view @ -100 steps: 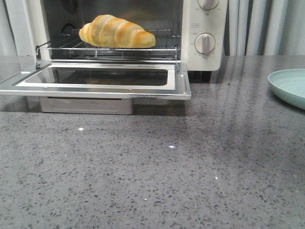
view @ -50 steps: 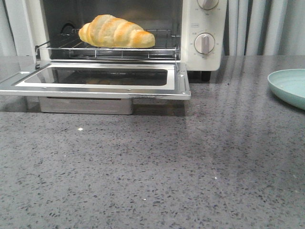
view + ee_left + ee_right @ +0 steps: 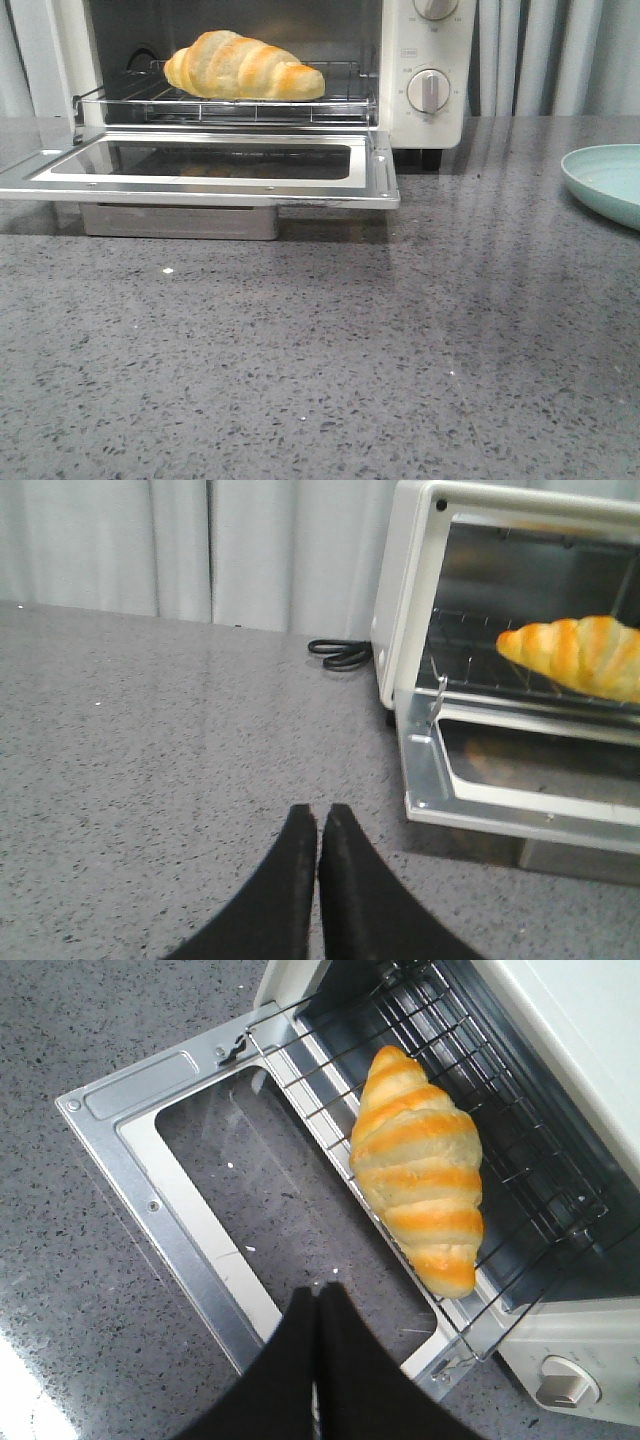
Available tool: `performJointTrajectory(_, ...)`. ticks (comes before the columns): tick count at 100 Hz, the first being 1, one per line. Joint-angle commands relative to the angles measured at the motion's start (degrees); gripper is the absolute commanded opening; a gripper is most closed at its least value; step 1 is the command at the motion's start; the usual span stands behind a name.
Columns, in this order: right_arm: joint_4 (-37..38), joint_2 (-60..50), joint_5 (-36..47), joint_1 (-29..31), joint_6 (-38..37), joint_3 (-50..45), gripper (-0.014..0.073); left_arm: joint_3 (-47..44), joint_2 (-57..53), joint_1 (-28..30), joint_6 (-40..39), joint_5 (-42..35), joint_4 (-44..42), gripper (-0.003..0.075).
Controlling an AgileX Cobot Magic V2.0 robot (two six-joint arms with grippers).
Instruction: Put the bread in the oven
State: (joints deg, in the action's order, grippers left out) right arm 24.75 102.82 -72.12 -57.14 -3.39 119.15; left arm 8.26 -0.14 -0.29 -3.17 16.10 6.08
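Nearest the front camera is open grey speckled countertop (image 3: 330, 360), with neither arm in that view. Beyond it sits the oven (image 3: 430, 60), the landmark here, with its glass-windowed door (image 3: 200, 165) dropped flat toward the camera. Just behind the door, inside the oven, the wire rack (image 3: 340, 105) carries the bread (image 3: 243, 68), lying lengthwise across the rack with one tapered end pointing toward the knob (image 3: 429, 90) side. Nothing is touching the bread. Off to the oven's knob side, near the frame edge, a pale green plate (image 3: 605, 180) rests on the counter, well apart from the oven.

The left gripper (image 3: 319, 825) hovers over bare countertop beside the oven's knobless side, its black fingers pressed together with nothing between them. A coiled black cord (image 3: 338, 655) lies at the oven's rear corner, near the curtain (image 3: 150, 545).

The right gripper (image 3: 318, 1300) hangs above the open door, just in front of the rack, its fingers drawn together too and holding nothing, clear of the bread.
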Motion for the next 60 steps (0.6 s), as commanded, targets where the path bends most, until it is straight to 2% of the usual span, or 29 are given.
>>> performJointTrajectory(1, 1.66, -3.88, -3.23, -0.03, -0.28, 1.84, -0.0075, -0.85, -1.47, 0.07, -0.03, -10.40, 3.52, -0.0022)
performJointTrajectory(25, 1.66, -7.27, -3.23, -0.03, -0.28, 0.95, -0.0075, -6.68, -1.47, 0.07, 0.07, -19.39, 1.33, -0.0022)
performJointTrajectory(44, 2.31, -12.97, -3.23, 0.08, -0.88, -4.75, -0.0075, -8.53, -1.47, 0.07, 0.07, -18.91, 2.13, -0.0022)
performJointTrajectory(60, 7.85, -18.48, -3.23, 0.08, -5.91, -12.38, -0.0075, -8.53, -1.47, 0.07, 0.07, -17.98, 2.86, -0.0022)
